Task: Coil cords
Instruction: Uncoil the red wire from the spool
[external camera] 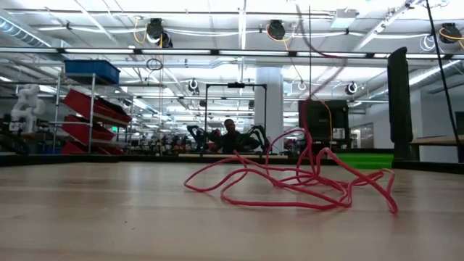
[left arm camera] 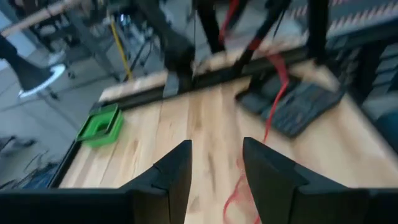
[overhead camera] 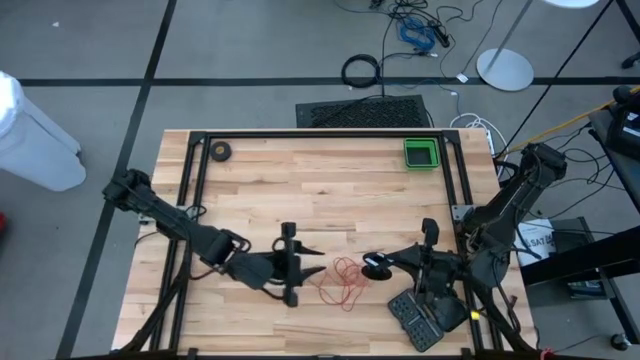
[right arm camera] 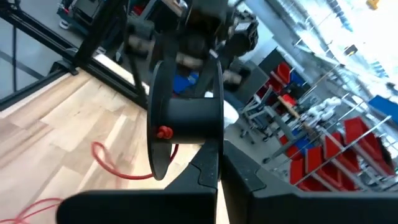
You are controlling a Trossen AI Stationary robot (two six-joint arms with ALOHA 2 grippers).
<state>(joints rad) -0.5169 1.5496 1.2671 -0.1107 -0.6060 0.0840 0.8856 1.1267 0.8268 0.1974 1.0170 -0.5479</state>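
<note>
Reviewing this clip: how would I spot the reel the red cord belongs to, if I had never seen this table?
Start at the wooden table and go to its near half, just right of the middle, beside the loose tangle of red cord. There the right gripper is shut on a small round black reel. Unlike the black ring at the far left corner, it has the cord's end fixed to it.

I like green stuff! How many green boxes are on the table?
1. The green bin sits in the table's far right corner, away from both arms. No others show, though the arms could hide something small.
</note>
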